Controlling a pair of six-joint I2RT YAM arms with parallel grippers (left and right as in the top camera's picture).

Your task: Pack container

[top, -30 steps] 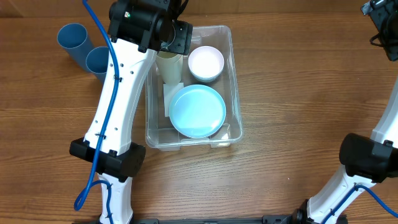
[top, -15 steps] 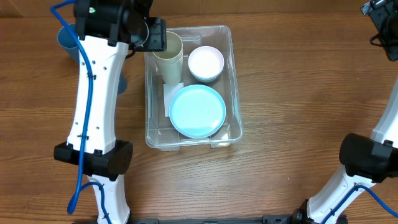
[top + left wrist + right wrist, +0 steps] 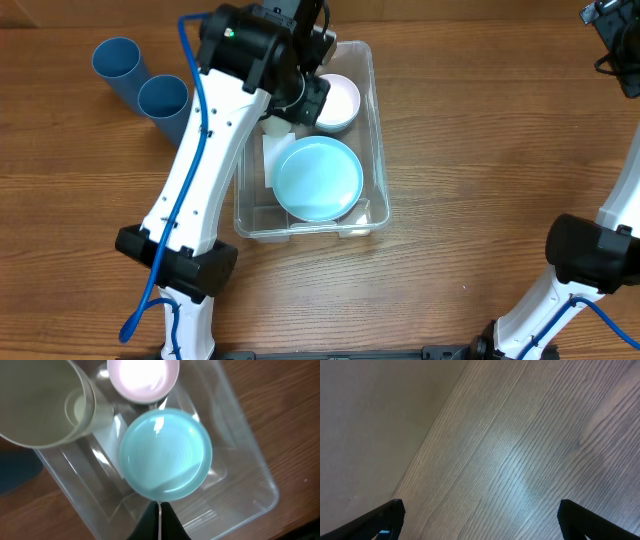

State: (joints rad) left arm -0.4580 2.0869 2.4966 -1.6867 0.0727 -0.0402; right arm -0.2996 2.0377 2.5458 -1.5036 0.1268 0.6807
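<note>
Clear plastic forms the container (image 3: 378, 130), which sits on the wood table (image 3: 480, 150) a little toward 12 o'clock from the middle of the overhead view. Its open side faces up and its long axis runs from 12 to 6 o'clock. A pale blue plate (image 3: 318, 178) lies flat in its 6 o'clock half, with its rim just beside a pink bowl (image 3: 337, 100) in the 1 o'clock corner. A cream cup (image 3: 272, 124) sits mouth up on the 11 o'clock side, mostly covered by the left arm (image 3: 200, 180). A white label (image 3: 268, 152) shows on the floor at 9 o'clock of the plate. Two blue cups (image 3: 165, 98) stand side by side on the table outside the container, toward 10 o'clock from it. In the left wrist view the left gripper (image 3: 159, 512) hangs over the container near the plate's 6 o'clock rim, its fingers pressed together with nothing between them. The right gripper (image 3: 480, 517) is spread wide over bare wood grain, and none of the dishes show in its view.
</note>
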